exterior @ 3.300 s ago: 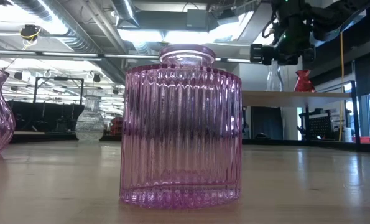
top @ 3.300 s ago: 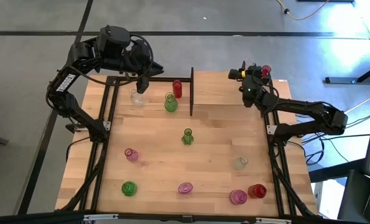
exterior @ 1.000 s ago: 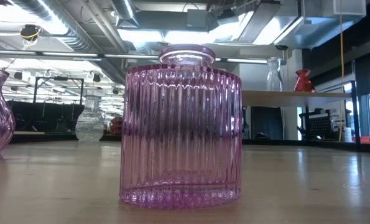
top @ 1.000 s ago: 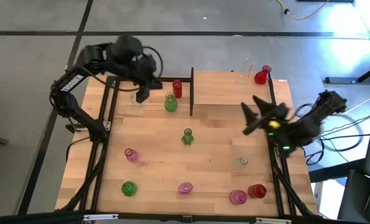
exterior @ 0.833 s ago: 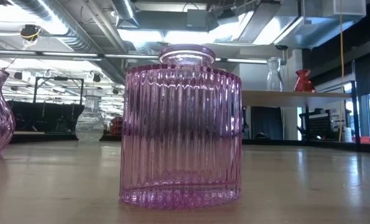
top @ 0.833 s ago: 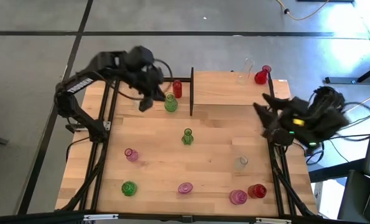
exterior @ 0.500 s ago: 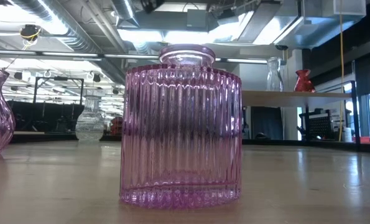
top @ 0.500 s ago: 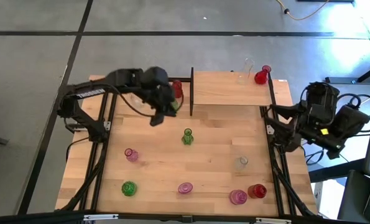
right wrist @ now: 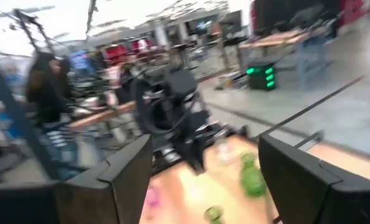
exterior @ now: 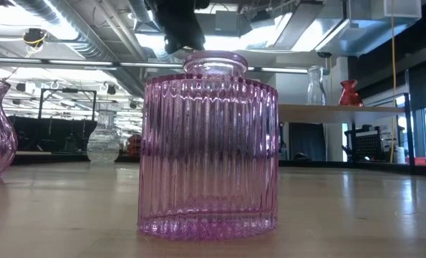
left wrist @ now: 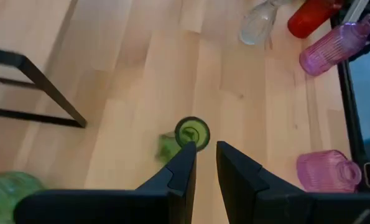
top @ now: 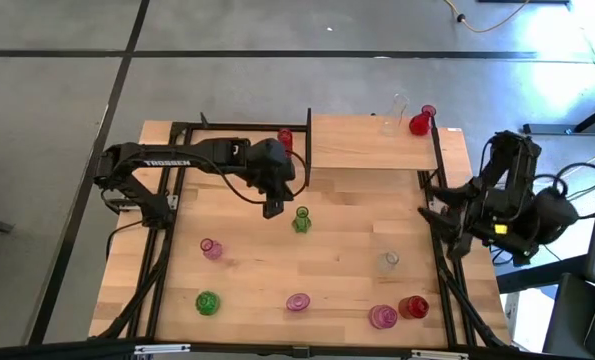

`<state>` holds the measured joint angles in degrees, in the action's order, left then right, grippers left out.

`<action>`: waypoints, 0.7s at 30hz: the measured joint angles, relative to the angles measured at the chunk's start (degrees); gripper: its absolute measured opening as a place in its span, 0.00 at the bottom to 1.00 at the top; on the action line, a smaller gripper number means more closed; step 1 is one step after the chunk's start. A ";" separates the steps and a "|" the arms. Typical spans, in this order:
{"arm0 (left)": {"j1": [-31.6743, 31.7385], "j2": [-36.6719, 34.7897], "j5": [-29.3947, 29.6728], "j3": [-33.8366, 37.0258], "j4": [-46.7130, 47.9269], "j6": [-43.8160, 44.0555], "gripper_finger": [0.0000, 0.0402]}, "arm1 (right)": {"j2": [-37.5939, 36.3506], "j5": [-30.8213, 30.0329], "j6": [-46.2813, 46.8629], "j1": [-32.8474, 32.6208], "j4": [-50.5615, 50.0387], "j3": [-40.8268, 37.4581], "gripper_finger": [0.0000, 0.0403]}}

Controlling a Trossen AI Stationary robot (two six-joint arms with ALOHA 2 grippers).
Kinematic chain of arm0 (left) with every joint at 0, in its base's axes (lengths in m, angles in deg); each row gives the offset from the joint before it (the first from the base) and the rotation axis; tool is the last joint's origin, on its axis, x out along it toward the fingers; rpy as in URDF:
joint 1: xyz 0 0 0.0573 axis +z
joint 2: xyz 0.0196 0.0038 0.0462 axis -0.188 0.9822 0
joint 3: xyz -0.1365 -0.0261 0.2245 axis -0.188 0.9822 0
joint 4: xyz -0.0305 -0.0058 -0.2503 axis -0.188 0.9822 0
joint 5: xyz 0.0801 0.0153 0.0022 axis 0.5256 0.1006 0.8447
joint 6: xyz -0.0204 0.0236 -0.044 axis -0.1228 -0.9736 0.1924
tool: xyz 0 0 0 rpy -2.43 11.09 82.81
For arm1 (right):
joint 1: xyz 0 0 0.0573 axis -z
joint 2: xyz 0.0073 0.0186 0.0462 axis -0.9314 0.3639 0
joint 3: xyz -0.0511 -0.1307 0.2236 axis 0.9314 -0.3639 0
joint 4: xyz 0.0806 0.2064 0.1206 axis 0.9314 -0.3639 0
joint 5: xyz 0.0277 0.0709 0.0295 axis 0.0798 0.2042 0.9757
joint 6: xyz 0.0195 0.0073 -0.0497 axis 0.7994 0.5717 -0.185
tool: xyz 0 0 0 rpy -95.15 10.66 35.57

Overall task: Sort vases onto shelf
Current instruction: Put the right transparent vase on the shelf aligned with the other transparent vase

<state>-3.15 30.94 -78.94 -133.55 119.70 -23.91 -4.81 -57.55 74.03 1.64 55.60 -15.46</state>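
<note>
While my left arm reaches out over the middle of the surface (top: 357, 230), the nearest row by the front edge holds a green bulbous vase (top: 207, 302), a pink ribbed jar-shaped vase (top: 297, 301) that fills the low view (exterior: 209, 143), another pink vase (top: 382, 317) and a red vase (top: 413, 306) just beside it. Farther in stand a small pink vase (top: 210, 248) on the left and a clear vase (top: 388, 261) on the right, well apart.

Beyond them my left hand (top: 270, 210) hangs above the boards, its fingers only narrowly parted with nothing between them (left wrist: 206, 149). A slim green bottle vase (top: 301, 219) stands upright just beside that hand, its round mouth showing right past my fingertips (left wrist: 191, 132).

My right hand (top: 439, 203) waits at the right edge of the surface, fingers spread wide and empty (right wrist: 203, 149).

At the far side sits the shelf (top: 362, 150), a light board in a black frame. On its far right corner stand a clear vase (top: 395, 108) and a red bulbous vase (top: 422, 121), close together. A red cylindrical vase (top: 284, 138) stands left of the shelf's upright post.
</note>
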 joint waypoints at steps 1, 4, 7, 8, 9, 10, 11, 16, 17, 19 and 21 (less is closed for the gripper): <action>-0.01 0.00 -0.42 0.11 0.05 0.82 0.14 | -0.54 0.00 2.66 -1.61 0.38 -1.44 0.67; -0.22 0.00 -1.45 0.12 -0.37 1.70 0.14 | -1.32 0.00 8.76 -6.58 0.52 -4.77 0.67; -0.54 0.00 -1.31 0.12 -1.04 2.79 0.14 | -0.58 0.10 10.58 -7.29 0.30 -6.58 0.67; -0.68 0.00 -1.28 0.12 -1.31 2.89 0.14 | -0.45 0.12 10.86 -7.26 0.25 -7.01 0.66; -0.86 0.00 -1.27 0.12 -1.62 2.96 0.14 | -0.44 0.09 10.88 -7.21 0.41 -7.36 0.65; -1.03 -0.02 -1.19 0.12 -1.92 2.96 0.14 | -0.55 0.00 10.94 -7.20 0.57 -7.51 0.64; -1.19 -0.02 -1.21 0.12 -2.05 2.96 0.14 | -0.67 0.00 10.96 -7.11 0.65 -7.63 0.62; -1.66 -0.02 -1.24 0.12 -2.06 2.96 0.14 | -0.47 0.04 10.58 -3.17 1.45 -7.52 0.53; -1.65 -0.02 -1.22 0.12 -2.06 2.97 0.14 | -0.45 0.14 9.51 -2.40 1.58 -6.63 0.52; -1.64 -0.02 -1.21 0.12 -2.09 2.96 0.14 | -0.39 0.57 6.05 -0.95 2.05 -4.40 0.51; -1.62 -0.02 -1.19 0.12 -2.53 2.96 0.14 | -0.11 0.38 1.59 1.03 2.05 -2.68 0.50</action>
<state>-4.77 30.92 -80.13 -133.43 117.16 -20.95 -4.92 -57.17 75.61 2.67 57.65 -18.14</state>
